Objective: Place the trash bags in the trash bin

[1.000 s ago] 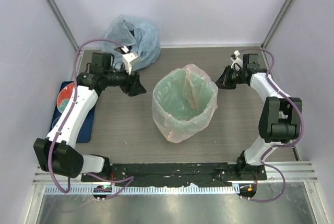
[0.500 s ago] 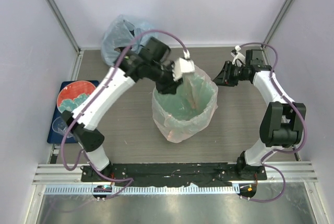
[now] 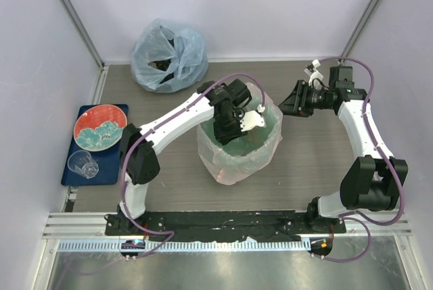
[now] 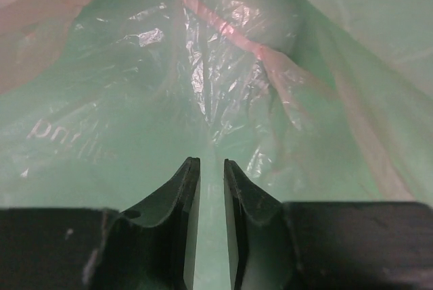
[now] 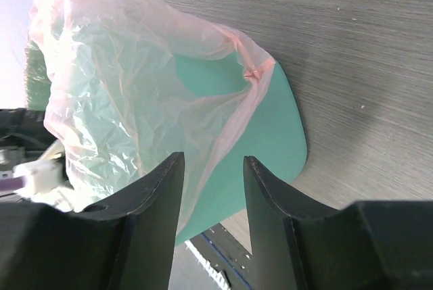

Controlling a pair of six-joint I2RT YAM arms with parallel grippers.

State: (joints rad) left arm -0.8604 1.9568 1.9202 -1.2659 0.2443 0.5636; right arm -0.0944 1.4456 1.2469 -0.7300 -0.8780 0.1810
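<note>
The desk (image 3: 169, 168) is a grey, wood-grained surface closed in by plain pale walls at the left, far and right sides, with a metal rail (image 3: 223, 244) along its near edge.

On it stand 1 trash bin (image 5: 274, 134) and 1 pink trash bag (image 3: 233, 167), near the middle of the desk. The bag lines the bin, its crinkled film hanging inside and folded out over the rim and down the sides. There is 1 bulging blue bag (image 3: 169, 57) in the far-left corner. At the left edge lies 1 blue mat (image 3: 111, 172) carrying 1 red-and-teal plate (image 3: 100, 131) and 1 clear cup (image 3: 82, 163).

The 2 arms reach in from the near edge. The left pincer (image 4: 212, 163) is down inside the bin's mouth, pointing at the pink film on the inner wall. Its 2 fingers are drawn almost together with only a thin slit between them, and nothing is held there. The right pincer (image 3: 289, 99) hangs just beside the bin's right rim, toward the far-right corner, its fingers spread apart and empty, clear of the bag.
</note>
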